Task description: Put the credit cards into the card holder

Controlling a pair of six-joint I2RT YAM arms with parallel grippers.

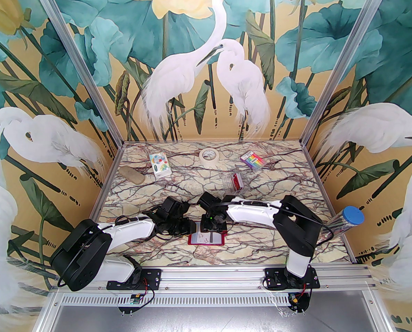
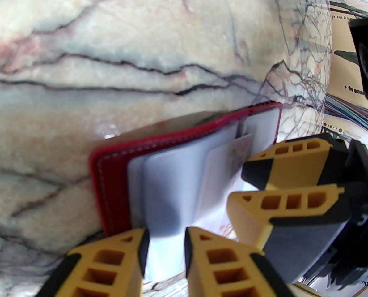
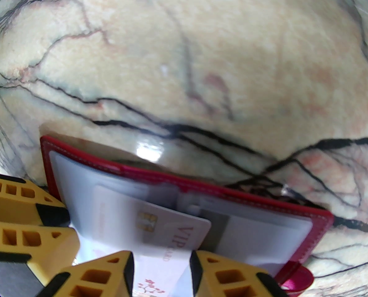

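The card holder (image 1: pixel 206 243) lies open on the table near the front, red-rimmed with pale clear pockets (image 2: pixel 109 181) (image 3: pixel 202 187). My right gripper (image 1: pixel 213 231) (image 3: pixel 162 271) is partly open over a white credit card (image 3: pixel 174 227) with a gold chip and "VIP" lettering. The card's far end sits in a pocket of the holder. That card's edge also peeks out in the left wrist view (image 2: pixel 241 148), beside the right gripper (image 2: pixel 242 184). My left gripper (image 1: pixel 191 227) (image 2: pixel 165 252) is partly open at the holder's left side, close against the right gripper (image 3: pixel 60 224).
Behind the arms stands a clear plastic box (image 1: pixel 236 182) with red contents. Further back lie a tape roll (image 1: pixel 209 156), a rainbow-striped packet (image 1: pixel 251 160), a white patterned box (image 1: pixel 159 164) and a beige lump (image 1: pixel 132 175). A blue-capped tube (image 1: pixel 347 220) leans at the right edge.
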